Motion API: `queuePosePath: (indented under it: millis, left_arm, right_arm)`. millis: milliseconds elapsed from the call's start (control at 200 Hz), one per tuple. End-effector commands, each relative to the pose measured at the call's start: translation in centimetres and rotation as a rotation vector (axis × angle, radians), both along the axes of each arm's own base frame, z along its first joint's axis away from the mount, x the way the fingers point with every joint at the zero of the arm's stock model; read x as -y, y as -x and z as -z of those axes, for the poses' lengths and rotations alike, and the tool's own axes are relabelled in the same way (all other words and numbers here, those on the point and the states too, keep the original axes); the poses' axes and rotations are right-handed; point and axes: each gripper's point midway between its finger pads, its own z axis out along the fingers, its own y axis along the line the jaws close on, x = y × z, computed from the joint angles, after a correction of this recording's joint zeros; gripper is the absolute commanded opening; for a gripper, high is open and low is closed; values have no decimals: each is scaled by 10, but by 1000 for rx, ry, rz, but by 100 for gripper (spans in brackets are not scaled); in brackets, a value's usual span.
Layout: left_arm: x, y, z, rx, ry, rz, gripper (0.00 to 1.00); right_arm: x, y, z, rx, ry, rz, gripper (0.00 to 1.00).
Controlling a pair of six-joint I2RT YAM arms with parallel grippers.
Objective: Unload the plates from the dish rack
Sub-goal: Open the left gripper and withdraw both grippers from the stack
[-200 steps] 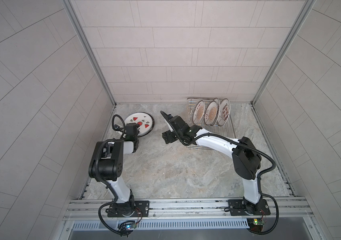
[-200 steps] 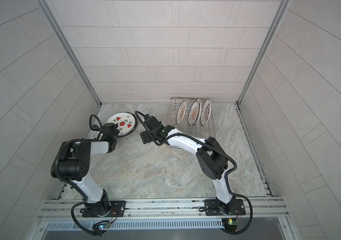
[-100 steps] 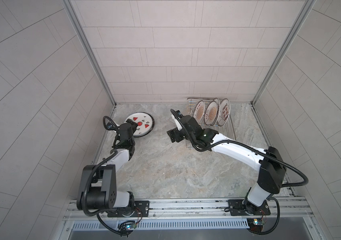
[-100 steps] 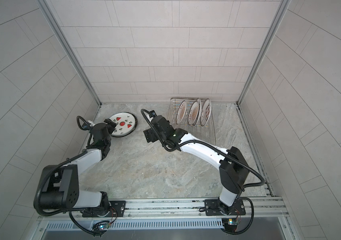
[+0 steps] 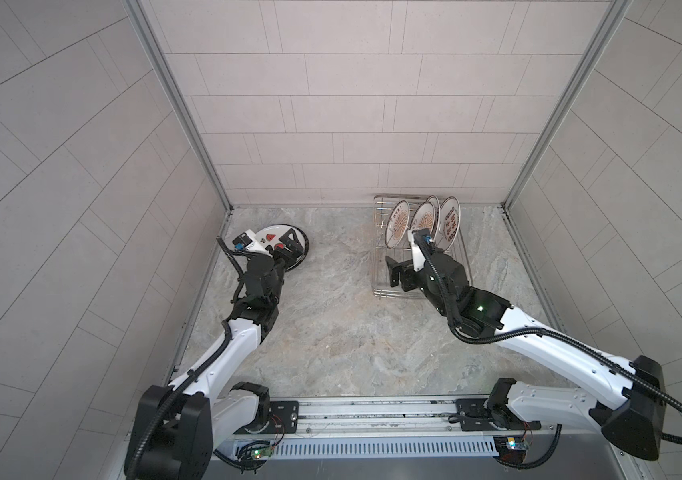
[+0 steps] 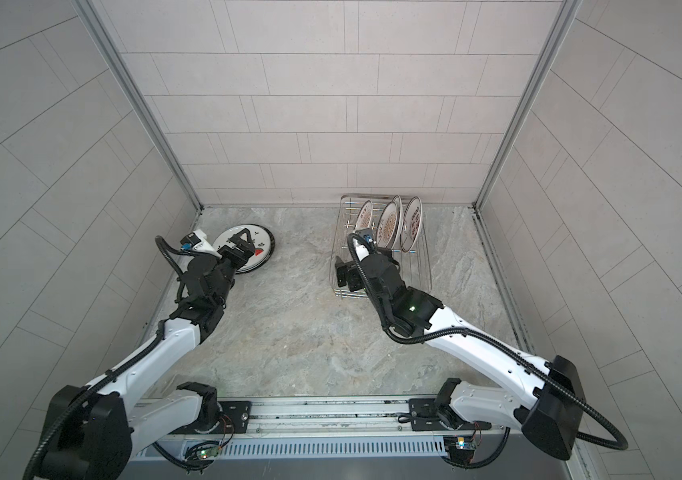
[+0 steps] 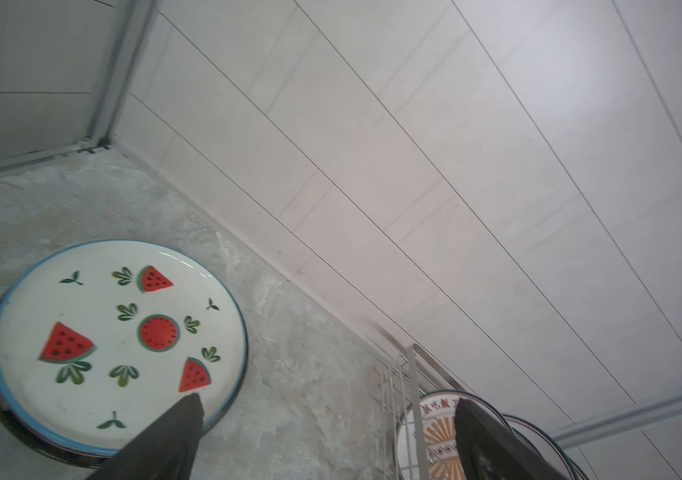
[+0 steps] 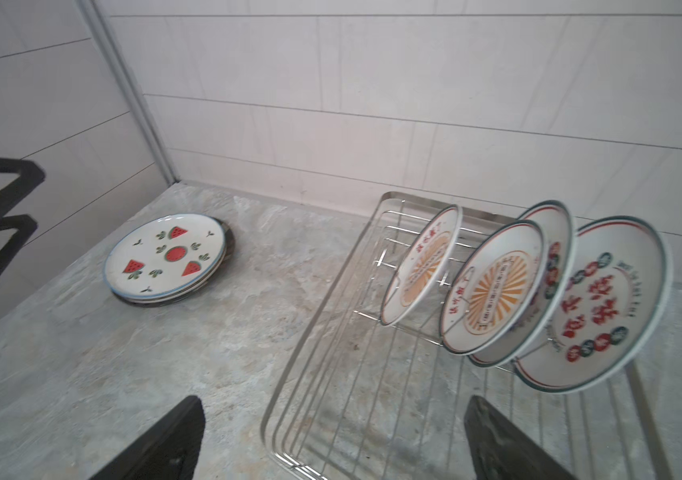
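Right wrist: four plates [image 8: 493, 291] leaning in dish rack [image 8: 331, 293]; watermelon plate [image 8: 164, 257] apart; both jaws spread, empty.

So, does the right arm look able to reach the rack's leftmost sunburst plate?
Probably yes: the right gripper is open and empty over the bare end of the dish rack, with no other plate between it and that sunburst plate.

Red lettering, none of it legible

The white round plate with large red characters [image 8: 599, 307], ahead of the right claw [image 8: 335, 403], and the white orange-sunburst plate [image 8: 497, 286] beside it both carry red lettering, too blurred to read.
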Motion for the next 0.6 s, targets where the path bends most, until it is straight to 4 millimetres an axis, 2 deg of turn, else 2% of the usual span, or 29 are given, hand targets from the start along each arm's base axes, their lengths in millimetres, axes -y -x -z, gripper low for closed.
queuePosePath:
  millis: [0,85,175,280,405,595]
  left_arm:
    - [32,9,-14,40,-63,85,100]
    - [61,15,-18,56,-88,175,100]
    - [87,24,-24,72,-200,235,100]
    - [95,31,-27,54,-323,211,100]
    - [111,37,-28,94,-264,278,100]
    - [130,35,-18,85,-189,310,100]
  right_arm:
    - [42,-1,-7,13,-19,122,100]
    - [65,-5,-5,-5,-47,171,99]
    - [77,-11,-2,-25,-84,175,100]
    - [92,-22,1,-42,-111,221,99]
    - [101,-34,-1,-43,-95,259,99]
    - [116,-66,-4,-86,-91,338,82]
